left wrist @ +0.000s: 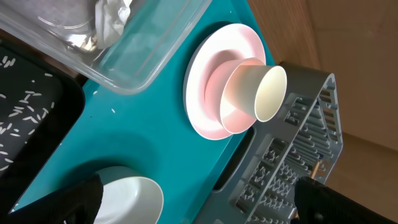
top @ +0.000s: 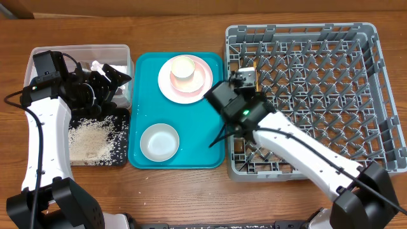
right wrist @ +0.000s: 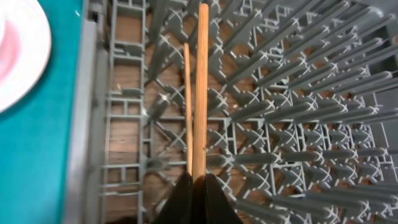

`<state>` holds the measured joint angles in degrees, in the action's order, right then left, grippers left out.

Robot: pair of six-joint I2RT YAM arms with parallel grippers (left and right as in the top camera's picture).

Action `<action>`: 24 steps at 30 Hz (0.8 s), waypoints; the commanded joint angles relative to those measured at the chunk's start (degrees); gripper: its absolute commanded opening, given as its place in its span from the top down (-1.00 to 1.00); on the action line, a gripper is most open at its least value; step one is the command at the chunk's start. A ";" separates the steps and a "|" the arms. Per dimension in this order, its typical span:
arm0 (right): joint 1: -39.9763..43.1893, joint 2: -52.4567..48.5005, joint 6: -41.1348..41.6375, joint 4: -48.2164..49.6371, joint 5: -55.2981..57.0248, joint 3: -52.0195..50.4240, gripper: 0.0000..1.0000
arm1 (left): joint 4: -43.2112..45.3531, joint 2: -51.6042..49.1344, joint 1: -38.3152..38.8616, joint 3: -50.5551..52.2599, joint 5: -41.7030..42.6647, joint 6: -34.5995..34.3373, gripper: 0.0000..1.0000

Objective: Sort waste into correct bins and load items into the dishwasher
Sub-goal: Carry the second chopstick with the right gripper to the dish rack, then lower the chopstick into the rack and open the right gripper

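My right gripper (right wrist: 199, 186) is shut on one thin wooden chopstick (right wrist: 199, 93), which points out over the pegs at the left side of the grey dishwasher rack (right wrist: 298, 124). Seen from overhead, that gripper (top: 245, 79) hangs above the rack's (top: 356, 38) left part. My left gripper (top: 117, 79) stands open and empty over the right end of the clear tub (top: 124, 51). A crumpled white napkin (left wrist: 112, 18) lies in the tub. The cream cup (top: 183, 67) sits in a pink bowl on the pink plate (top: 200, 86). A white bowl (top: 159, 141) rests below them.
Plate, cup and bowls sit on a teal tray (top: 203, 146) between the bins and the rack. The black tray (top: 121, 156), below the tub, holds loose rice grains (top: 92, 137). Bare wooden table surrounds everything.
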<state>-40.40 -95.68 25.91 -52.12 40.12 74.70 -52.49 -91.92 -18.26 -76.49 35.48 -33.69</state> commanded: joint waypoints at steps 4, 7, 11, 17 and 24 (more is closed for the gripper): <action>5.11 1.81 -13.00 0.57 -14.67 1.49 0.92 | 0.07 0.55 -0.09 -0.96 -0.17 0.92 -1.00; 7.52 1.81 -13.79 0.55 -17.03 1.49 0.92 | 0.07 0.55 -0.09 -0.96 -0.17 0.92 -1.00; 10.34 1.79 -13.81 0.59 -19.39 1.44 0.92 | 0.07 0.55 -0.09 -0.96 -0.20 0.92 -1.00; 12.59 1.79 -13.77 0.61 -22.56 1.44 0.92 | 0.07 0.55 -0.09 -0.96 -0.17 0.92 -1.00; 12.74 1.79 -13.73 1.01 -23.41 1.44 0.91 | 0.07 0.55 -0.09 -0.96 -0.17 0.92 -1.00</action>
<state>-27.79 -95.66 12.38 -51.62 18.00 74.70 -52.49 -91.92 -18.26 -76.47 35.48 -33.69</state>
